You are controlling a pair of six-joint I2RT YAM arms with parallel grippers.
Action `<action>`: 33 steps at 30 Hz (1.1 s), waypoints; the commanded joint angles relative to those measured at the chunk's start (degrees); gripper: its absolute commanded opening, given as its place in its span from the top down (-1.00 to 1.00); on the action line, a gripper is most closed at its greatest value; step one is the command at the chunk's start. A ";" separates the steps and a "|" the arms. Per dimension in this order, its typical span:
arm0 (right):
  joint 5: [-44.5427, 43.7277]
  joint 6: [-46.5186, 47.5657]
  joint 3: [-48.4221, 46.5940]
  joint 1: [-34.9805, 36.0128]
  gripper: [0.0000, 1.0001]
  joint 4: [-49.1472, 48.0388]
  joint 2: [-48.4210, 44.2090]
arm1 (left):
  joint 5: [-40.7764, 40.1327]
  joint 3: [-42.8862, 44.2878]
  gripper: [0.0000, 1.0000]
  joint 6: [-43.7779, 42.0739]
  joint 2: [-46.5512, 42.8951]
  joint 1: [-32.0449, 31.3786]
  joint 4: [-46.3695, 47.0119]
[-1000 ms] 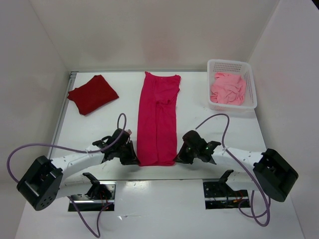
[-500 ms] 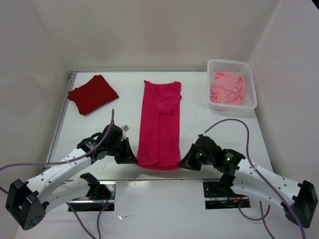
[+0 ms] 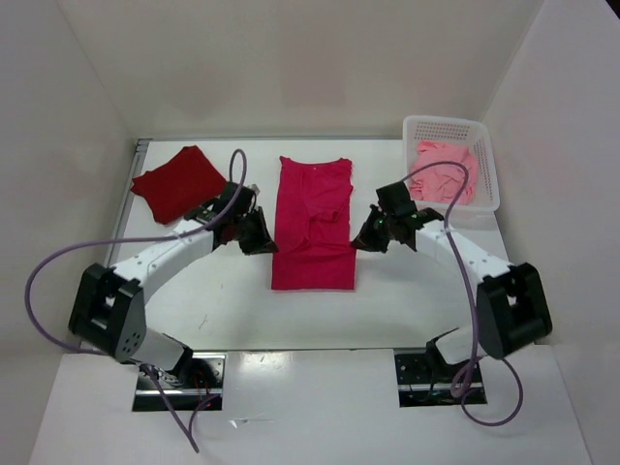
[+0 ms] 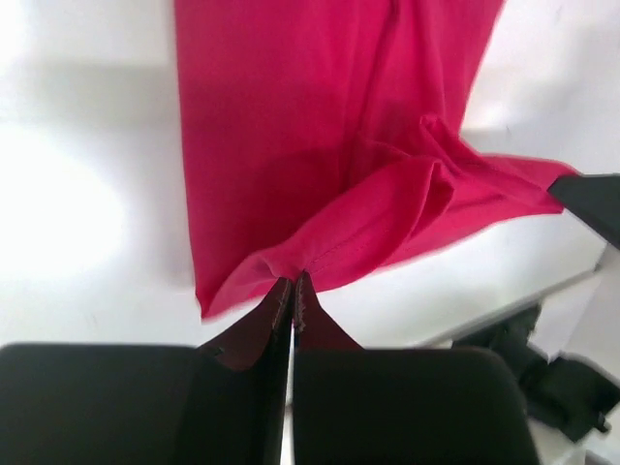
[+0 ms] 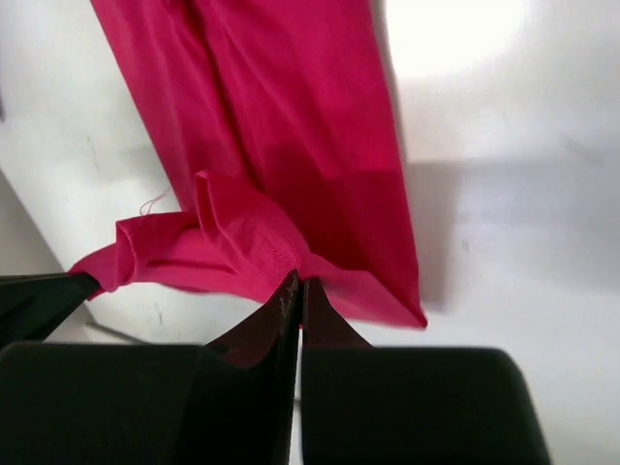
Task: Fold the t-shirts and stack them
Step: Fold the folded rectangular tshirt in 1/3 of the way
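Observation:
The bright crimson t-shirt (image 3: 312,254) lies as a long strip in the middle of the table, its near end lifted and doubled back over itself. My left gripper (image 3: 263,237) is shut on the hem's left corner, and the pinch shows in the left wrist view (image 4: 294,281). My right gripper (image 3: 360,238) is shut on the right corner, seen up close in the right wrist view (image 5: 298,281). The hem sags between them. A folded dark red t-shirt (image 3: 179,182) rests at the far left. The salmon pink t-shirt (image 3: 443,172) lies crumpled in the basket.
The white perforated basket (image 3: 452,124) stands at the far right corner. White walls enclose the table on the left, back and right. Both arms' purple cables loop over the table beside the crimson shirt.
Both grippers have carried the crimson shirt's near hem from the table's front edge toward the far side. The shirt is now doubled over and looks much shorter.

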State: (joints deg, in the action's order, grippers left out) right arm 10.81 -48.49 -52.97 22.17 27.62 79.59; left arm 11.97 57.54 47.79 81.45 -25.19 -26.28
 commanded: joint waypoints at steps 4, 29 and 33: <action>-1.40 7.09 -9.42 -2.92 1.00 -6.52 11.97 | -3.79 10.39 1.00 -7.00 11.35 3.74 3.87; -4.30 8.24 -20.77 -4.78 0.15 -7.84 19.13 | 1.29 12.36 0.10 -5.00 12.34 8.32 16.34; -1.23 8.24 -19.28 -0.04 0.72 -7.75 19.62 | 4.11 1.81 0.32 0.63 9.78 0.42 22.30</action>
State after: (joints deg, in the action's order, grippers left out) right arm 8.43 -40.62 -72.36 18.39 20.08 100.62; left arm 11.55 64.38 43.94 90.98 -19.46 -8.56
